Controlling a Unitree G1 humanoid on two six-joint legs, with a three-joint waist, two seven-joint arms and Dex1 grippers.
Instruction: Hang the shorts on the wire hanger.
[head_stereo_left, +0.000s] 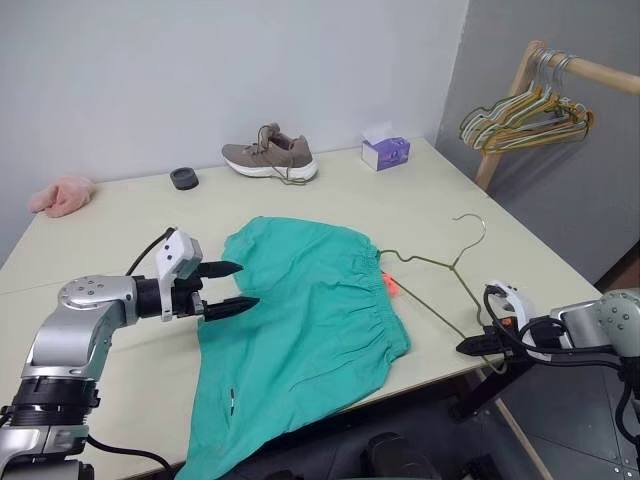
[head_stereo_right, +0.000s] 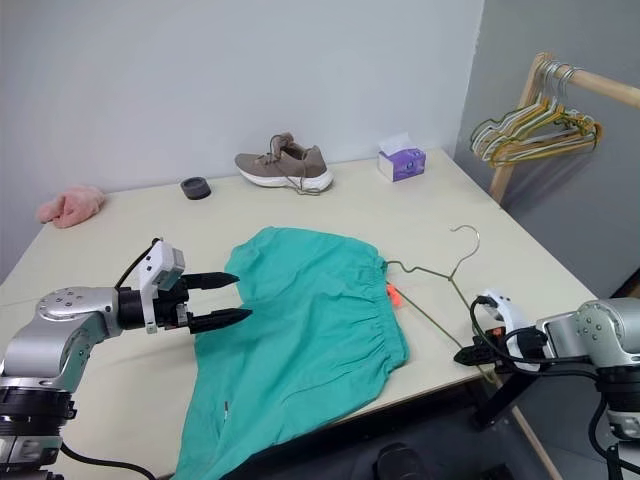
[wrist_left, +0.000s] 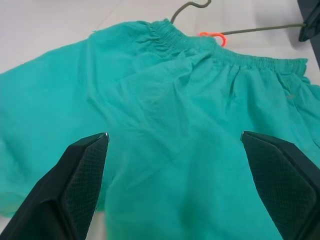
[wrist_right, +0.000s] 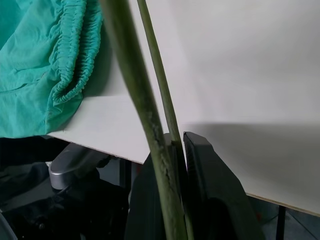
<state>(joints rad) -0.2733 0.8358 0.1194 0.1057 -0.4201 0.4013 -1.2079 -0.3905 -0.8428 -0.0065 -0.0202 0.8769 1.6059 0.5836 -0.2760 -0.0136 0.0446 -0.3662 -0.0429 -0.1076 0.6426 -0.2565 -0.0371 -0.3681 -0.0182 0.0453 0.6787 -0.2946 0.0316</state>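
Note:
The teal-green shorts (head_stereo_left: 310, 310) lie spread on the table (head_stereo_left: 120, 240), one leg hanging over the front edge. An orange-red drawstring (head_stereo_left: 390, 284) pokes out at the gathered waistband. The thin wire hanger (head_stereo_left: 440, 262) lies to the right of the waistband, its hook pointing towards the far side and one end tucked at the fabric. My right gripper (head_stereo_left: 466, 347) is shut on the hanger's lower corner at the table's front right edge; the wire (wrist_right: 135, 95) runs up between its fingers (wrist_right: 200, 165). At the shorts' left edge my left gripper (head_stereo_left: 248, 284) is wide open well above the fabric (wrist_left: 175, 125).
A brown shoe (head_stereo_left: 270, 157), a purple tissue box (head_stereo_left: 385, 152) and a small black ring (head_stereo_left: 185, 178) stand along the far side. A pink fluffy cloth (head_stereo_left: 62, 195) lies at the far left. A wooden rack with pastel hangers (head_stereo_left: 525, 115) stands beyond the table's right corner.

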